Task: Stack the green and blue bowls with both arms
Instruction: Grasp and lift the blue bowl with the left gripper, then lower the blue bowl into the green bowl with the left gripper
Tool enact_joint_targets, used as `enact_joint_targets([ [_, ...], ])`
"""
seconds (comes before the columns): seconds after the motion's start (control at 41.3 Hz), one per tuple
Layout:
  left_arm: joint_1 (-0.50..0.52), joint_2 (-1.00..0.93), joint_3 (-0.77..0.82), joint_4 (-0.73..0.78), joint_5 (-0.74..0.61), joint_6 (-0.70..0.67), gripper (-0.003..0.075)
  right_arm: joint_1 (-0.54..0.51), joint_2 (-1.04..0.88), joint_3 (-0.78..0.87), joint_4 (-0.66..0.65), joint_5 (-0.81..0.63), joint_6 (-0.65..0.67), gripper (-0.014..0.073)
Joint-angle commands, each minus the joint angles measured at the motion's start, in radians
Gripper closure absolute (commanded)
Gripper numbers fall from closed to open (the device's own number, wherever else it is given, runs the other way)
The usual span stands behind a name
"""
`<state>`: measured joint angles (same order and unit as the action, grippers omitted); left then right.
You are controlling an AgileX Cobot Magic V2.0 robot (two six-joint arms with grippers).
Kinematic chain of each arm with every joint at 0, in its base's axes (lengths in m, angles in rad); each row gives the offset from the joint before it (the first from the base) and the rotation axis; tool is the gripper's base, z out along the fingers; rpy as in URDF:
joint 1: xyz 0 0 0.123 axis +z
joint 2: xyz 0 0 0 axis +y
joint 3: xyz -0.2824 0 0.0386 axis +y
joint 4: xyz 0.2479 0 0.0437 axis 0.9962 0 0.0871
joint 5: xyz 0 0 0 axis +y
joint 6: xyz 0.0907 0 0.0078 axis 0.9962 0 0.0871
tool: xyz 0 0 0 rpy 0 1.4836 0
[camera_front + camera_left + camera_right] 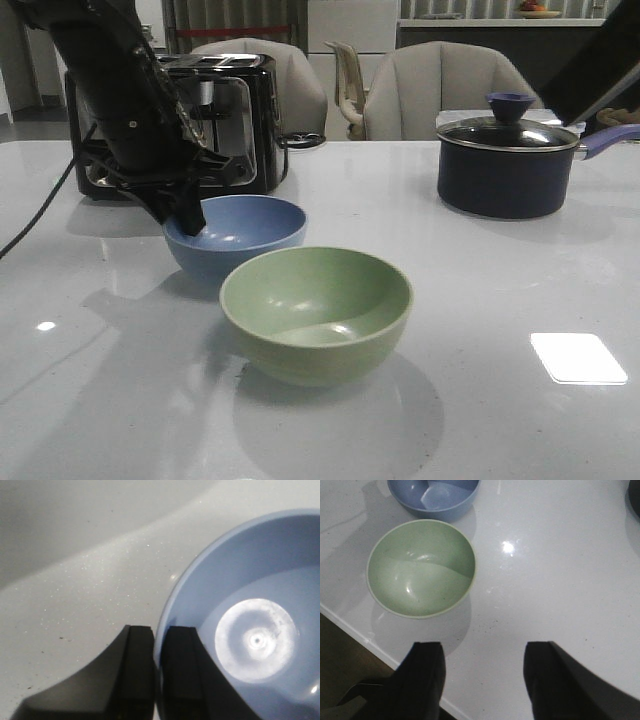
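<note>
Left gripper (156,672) pinches blue bowl (236,234) rim on the desk (500,300).
Its jaws clamp only the far-left rim, so the bowl may tilt or slip when lifted toward the green bowl (316,312), just nearer. Right gripper (482,680), jaws spread, hangs empty over the desk's near edge.

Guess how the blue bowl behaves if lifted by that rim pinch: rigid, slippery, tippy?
Probably rigid: the blue bowl holds its round shape with the left tool clamped across its rim. Its matte skin likely grips fairly well. Pinched at one edge, it may hang tilted. It looks light: thin wall, empty.
</note>
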<state>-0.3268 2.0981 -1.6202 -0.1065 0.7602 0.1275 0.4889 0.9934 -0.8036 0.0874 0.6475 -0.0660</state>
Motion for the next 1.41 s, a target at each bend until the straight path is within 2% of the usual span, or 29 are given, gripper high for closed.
enact_joint_targets([
  [0.0,-0.006,-0.088,-0.032,0.014,-0.02,-0.001,0.0619,-0.002,-0.017,-0.026,-0.004,-0.054,-0.004,0.012],
  [0.17,0.023,-0.198,-0.032,0.029,-0.014,-0.001,0.0619,-0.002,-0.017,-0.026,-0.004,-0.054,-0.004,0.012],
  [0.436,0.049,-0.42,-0.03,0.029,0.102,0.03,0.0619,-0.002,-0.017,-0.026,-0.004,-0.054,-0.004,0.012],
  [0.582,-0.002,-0.51,-0.018,0.027,0.177,0.043,0.0619,-0.002,-0.017,-0.026,-0.004,-0.054,-0.004,0.012],
  [0.775,-0.099,-0.56,0.074,-0.001,0.17,0.05,0.0619,-0.002,-0.017,-0.026,-0.004,-0.054,-0.004,0.012],
  [1.042,-0.222,-0.536,0.247,-0.055,-0.028,0.05,0.0619,-0.002,-0.017,-0.026,-0.004,-0.054,-0.004,0.012],
  [1.381,-0.256,-0.374,0.261,-0.08,-0.126,0.05,0.0618,-0.002,-0.017,-0.026,-0.004,-0.054,-0.004,0.012],
])
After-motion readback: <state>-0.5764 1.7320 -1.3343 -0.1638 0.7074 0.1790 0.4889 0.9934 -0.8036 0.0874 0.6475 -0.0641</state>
